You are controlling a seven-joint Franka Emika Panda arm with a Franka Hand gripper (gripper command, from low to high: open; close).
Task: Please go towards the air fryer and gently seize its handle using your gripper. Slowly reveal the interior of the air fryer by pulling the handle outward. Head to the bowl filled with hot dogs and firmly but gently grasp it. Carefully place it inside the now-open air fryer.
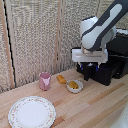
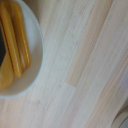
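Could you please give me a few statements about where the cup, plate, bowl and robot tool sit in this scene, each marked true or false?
1. The small round white bowl holds orange-yellow hot dog pieces. True.
2. The pink cup stands inside the large flat patterned plate. False: it stands on the light wooden table, apart from the plate.
3. The white-grey robot tool with dark fingers hangs in front of the large black boxy air fryer. True.
4. The tool is gripping the white bowl. False: it is above the table, beside the bowl.
5. The bowl already sits inside the air fryer. False: it rests on the table.
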